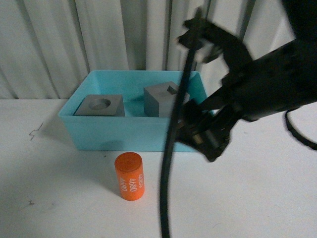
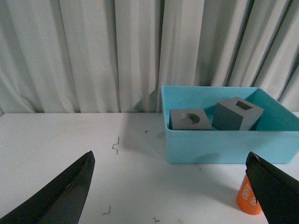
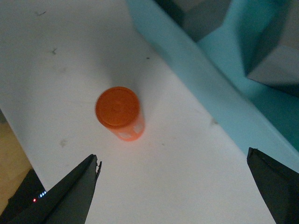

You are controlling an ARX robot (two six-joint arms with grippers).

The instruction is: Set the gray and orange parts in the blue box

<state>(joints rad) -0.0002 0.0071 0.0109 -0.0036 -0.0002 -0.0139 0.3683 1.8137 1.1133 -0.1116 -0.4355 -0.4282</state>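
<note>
The blue box (image 1: 133, 133) stands at the back middle of the white table. Inside it lie the gray cube with a round recess (image 1: 100, 105) and the gray cube with a square recess (image 1: 161, 99). The orange cylinder (image 1: 130, 176) with white digits stands upright on the table just in front of the box. My right gripper (image 1: 202, 138) hovers open and empty to the right of the cylinder, by the box's front right corner; its view shows the cylinder (image 3: 119, 112) ahead of the open jaws (image 3: 173, 156). My left gripper (image 2: 169, 157) is open and empty, high over the table, facing the box (image 2: 224, 144) and cylinder (image 2: 246, 198).
A black cable (image 1: 171, 148) hangs down in front of the box in the front view. White curtains (image 1: 74, 39) close off the back. The table's edge (image 3: 9, 140) shows in the right wrist view. Small dark marks (image 2: 116, 144) dot the tabletop.
</note>
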